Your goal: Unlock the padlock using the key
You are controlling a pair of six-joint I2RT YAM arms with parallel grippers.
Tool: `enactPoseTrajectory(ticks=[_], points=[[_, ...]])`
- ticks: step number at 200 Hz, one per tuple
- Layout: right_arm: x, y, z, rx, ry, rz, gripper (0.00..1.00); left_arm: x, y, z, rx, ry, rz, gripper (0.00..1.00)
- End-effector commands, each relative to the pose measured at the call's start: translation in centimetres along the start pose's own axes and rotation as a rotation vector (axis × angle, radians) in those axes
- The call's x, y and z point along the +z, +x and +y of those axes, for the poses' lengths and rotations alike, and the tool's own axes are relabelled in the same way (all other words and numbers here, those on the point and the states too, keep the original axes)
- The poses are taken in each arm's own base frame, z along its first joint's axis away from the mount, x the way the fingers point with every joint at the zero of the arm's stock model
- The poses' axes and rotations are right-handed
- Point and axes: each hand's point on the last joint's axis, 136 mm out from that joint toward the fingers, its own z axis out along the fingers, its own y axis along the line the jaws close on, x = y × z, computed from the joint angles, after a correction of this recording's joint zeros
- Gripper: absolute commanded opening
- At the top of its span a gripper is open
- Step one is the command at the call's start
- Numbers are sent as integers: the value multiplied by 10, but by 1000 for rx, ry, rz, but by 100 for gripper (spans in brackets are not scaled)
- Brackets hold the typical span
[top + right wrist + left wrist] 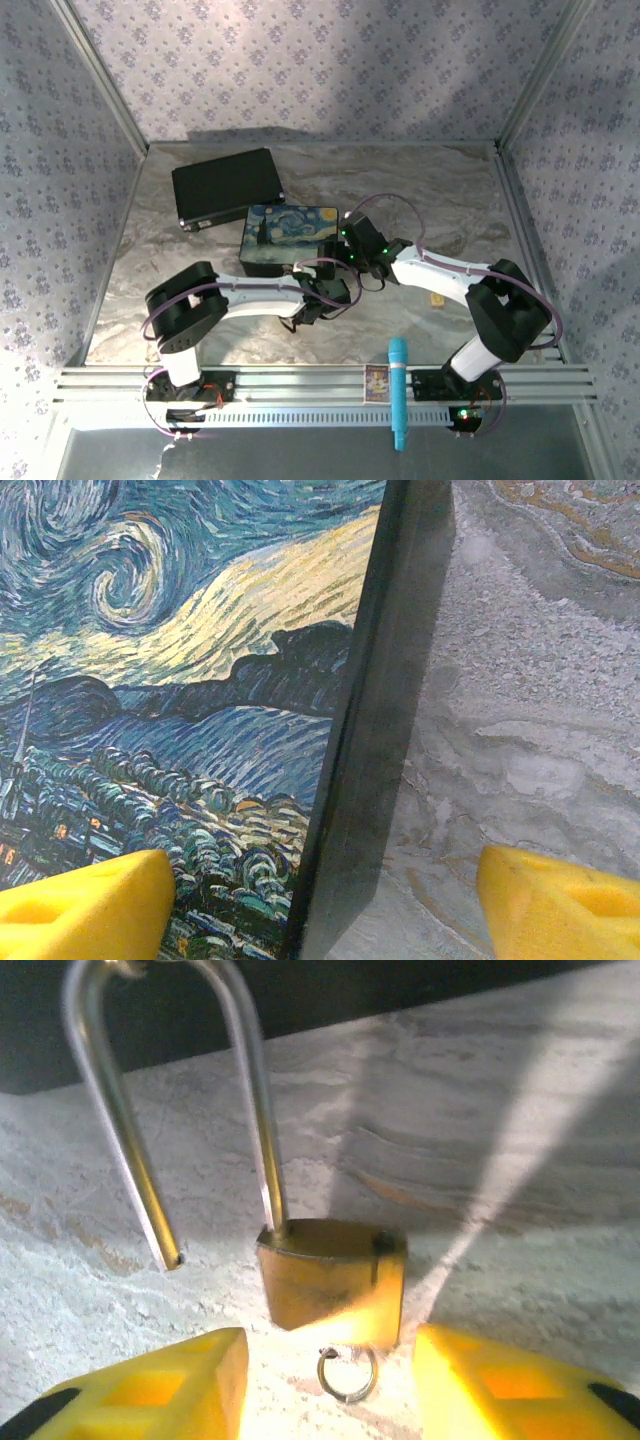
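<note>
The padlock (pixel 335 1280) hangs from the clasp on the painted box's front, its brass body facing me and its silver shackle (pixel 260 1110) swung open, one leg free of the body. A small silvery key ring (pixel 347 1373) rests against the body's underside; the key's blade is hidden. My left gripper (pixel 330 1365) is open, its yellow fingers (pixel 170 1385) either side of the ring, touching neither ring nor lock. My right gripper (pixel 325 895) is open over the right edge of the painted box (pixel 180 680), holding nothing. In the top view both grippers, left (pixel 325 296) and right (pixel 345 250), sit near that box's front right corner.
The painted box (pixel 285 238) lies mid-table with a black case (pixel 228 185) behind it to the left. A flat gold chip (pixel 437 300) sits to the right. A turquoise pen (pixel 398 395) and a small card (pixel 376 382) rest on the front rail.
</note>
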Motion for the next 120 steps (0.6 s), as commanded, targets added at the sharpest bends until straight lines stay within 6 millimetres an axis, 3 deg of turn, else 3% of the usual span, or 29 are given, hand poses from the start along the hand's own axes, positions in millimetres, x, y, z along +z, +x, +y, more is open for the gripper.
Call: enactPoseTrajectory(ticks=[1, 38, 52, 87, 120], points=[[7, 58, -52, -20, 195, 200, 84, -16, 1, -13, -12, 108, 1, 64], [-12, 26, -43, -52, 205, 135, 92, -54, -24, -4, -73, 232, -101, 100], [-22, 11, -39, -59, 201, 105, 99, -69, -33, 2, -110, 285, -136, 100], [-55, -20, -29, -80, 178, 2, 99, -101, -48, 29, -231, 420, -225, 100], [-91, -18, 2, -119, 3, -76, 99, -96, -42, 57, -364, 565, -223, 100]])
